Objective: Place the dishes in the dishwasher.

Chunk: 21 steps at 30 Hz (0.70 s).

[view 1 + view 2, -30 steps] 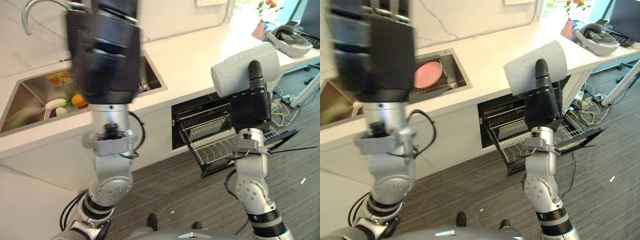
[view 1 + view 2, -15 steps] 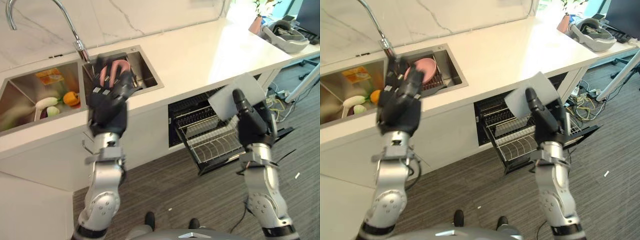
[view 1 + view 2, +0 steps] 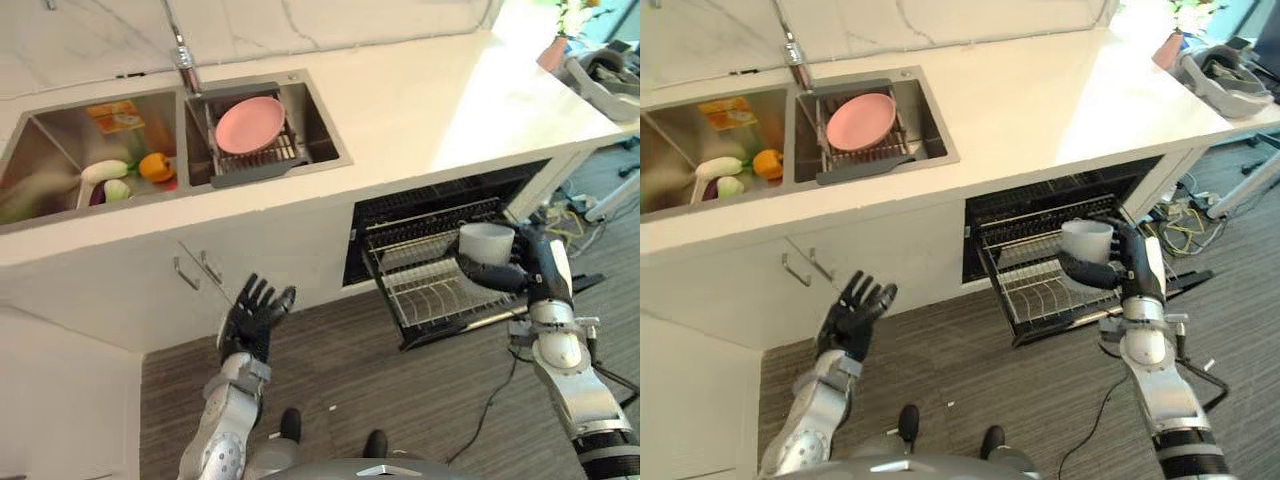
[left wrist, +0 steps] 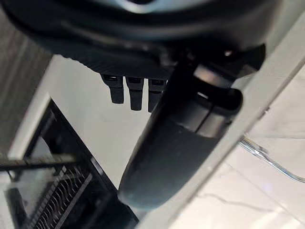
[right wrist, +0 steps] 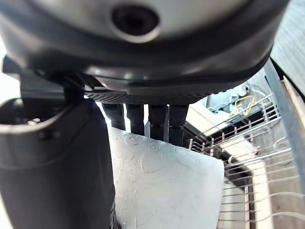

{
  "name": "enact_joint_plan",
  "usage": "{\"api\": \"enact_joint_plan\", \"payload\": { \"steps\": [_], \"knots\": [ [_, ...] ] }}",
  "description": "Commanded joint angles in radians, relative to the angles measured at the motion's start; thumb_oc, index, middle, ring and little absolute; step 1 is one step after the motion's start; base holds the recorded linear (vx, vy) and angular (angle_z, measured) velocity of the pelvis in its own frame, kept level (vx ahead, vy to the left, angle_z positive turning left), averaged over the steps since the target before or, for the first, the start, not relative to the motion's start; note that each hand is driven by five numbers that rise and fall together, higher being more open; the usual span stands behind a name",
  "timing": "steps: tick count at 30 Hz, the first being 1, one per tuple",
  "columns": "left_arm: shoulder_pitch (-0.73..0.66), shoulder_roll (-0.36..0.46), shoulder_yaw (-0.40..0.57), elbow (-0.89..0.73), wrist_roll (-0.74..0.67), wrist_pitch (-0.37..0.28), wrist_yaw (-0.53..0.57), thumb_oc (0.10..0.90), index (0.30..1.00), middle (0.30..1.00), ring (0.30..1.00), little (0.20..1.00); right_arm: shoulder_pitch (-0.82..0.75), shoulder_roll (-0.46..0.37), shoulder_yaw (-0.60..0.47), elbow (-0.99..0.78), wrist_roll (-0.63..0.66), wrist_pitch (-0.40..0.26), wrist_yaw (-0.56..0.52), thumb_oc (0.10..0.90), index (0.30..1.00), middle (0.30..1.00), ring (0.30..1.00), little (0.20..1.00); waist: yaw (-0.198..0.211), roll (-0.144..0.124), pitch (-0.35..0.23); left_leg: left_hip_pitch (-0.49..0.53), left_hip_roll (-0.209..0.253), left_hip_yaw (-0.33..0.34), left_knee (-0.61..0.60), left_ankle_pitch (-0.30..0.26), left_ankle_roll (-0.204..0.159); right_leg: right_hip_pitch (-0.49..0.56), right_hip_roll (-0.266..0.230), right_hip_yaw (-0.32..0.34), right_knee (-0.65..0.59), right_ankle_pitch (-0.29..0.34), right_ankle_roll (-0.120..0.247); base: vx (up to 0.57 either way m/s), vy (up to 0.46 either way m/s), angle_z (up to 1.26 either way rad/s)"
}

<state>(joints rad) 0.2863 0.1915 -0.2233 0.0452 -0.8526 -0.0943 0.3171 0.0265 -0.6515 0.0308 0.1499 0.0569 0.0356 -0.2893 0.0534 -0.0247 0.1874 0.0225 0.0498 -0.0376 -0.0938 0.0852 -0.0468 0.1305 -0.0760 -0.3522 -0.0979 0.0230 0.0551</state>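
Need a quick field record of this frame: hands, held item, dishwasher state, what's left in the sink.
right hand: curled round a white cup, held upright over the rack
left hand: open, fingers spread, low in front of the cabinet
dishwasher rack: pulled out, wire tines bare
pink plate: on the drainer in the right sink basin
left sink basin: vegetables, an orange label on the wall

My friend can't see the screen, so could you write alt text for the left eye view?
The robot's right hand grips a white textured cup above the pulled-out wire dishwasher rack. Its left hand, fingers spread, hangs low before the white cabinets. A round pink plate lies in the steel sink.
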Motion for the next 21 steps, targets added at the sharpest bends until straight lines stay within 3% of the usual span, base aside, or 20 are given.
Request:
{"api": "enact_joint_plan", "payload": {
  "steps": [1,8,10,16,17,21],
  "knots": [
    [0.004,0.062,0.02,-0.066,0.061,-0.011,-0.013,0.8,0.9,0.9,0.9,0.9,-0.157,-0.084,-0.012,0.02,-0.108,-0.032,-0.019,0.4,0.3,0.3,0.3,0.3,0.04,-0.074,-0.044,0.038,0.012,0.041,0.007,-0.096,-0.041,0.025,-0.073,0.008,0.011,-0.059,0.094,-0.01,-0.018,0.38],
    [0.017,0.103,0.025,0.061,0.2,0.017,-0.034,0.8,0.9,0.9,0.9,0.9,-0.28,-0.119,0.087,0.354,-0.109,-0.011,-0.018,0.4,0.3,0.3,0.3,0.3,0.12,-0.111,-0.025,0.003,0.008,-0.007,0.007,-0.079,-0.062,0.039,-0.074,-0.068,0.011,-0.065,0.094,0.0,-0.035,0.3],
    [0.006,0.115,0.024,0.122,0.252,0.024,-0.04,0.8,0.9,0.9,0.9,0.9,-0.323,-0.089,0.104,0.487,-0.068,-0.01,-0.027,0.4,0.3,0.3,0.3,0.3,0.153,-0.121,-0.02,-0.016,0.007,-0.032,0.007,-0.069,-0.07,0.044,-0.073,-0.103,0.011,-0.069,0.092,0.0,-0.047,0.4],
    [-0.017,0.12,0.035,0.225,0.312,0.037,-0.043,0.8,0.9,0.9,0.9,0.9,-0.4,-0.032,0.139,0.68,-0.049,-0.011,-0.037,0.4,0.3,0.3,0.3,0.3,0.199,-0.133,-0.005,-0.049,0.004,-0.075,0.007,-0.051,-0.08,0.044,-0.066,-0.148,0.011,-0.079,0.088,0.0,-0.055,0.44],
    [-0.025,0.128,0.041,0.263,0.357,0.039,-0.039,0.8,0.9,0.9,0.9,0.9,-0.427,-0.003,0.148,0.781,-0.038,-0.009,-0.044,0.4,0.3,0.3,0.3,0.3,0.223,-0.134,0.004,-0.058,0.006,-0.091,0.007,-0.05,-0.087,0.045,-0.061,-0.162,0.011,-0.088,0.082,-0.01,-0.036,0.47],
    [-0.031,0.12,0.058,0.317,0.379,0.041,-0.033,0.8,0.9,0.9,0.9,0.9,-0.445,0.042,0.146,0.887,-0.024,-0.01,-0.055,0.4,0.3,0.3,0.3,0.3,0.242,-0.135,0.015,-0.077,0.003,-0.111,0.007,-0.042,-0.089,0.041,-0.055,-0.181,0.011,-0.093,0.077,-0.01,-0.042,0.38]
  ]
}}
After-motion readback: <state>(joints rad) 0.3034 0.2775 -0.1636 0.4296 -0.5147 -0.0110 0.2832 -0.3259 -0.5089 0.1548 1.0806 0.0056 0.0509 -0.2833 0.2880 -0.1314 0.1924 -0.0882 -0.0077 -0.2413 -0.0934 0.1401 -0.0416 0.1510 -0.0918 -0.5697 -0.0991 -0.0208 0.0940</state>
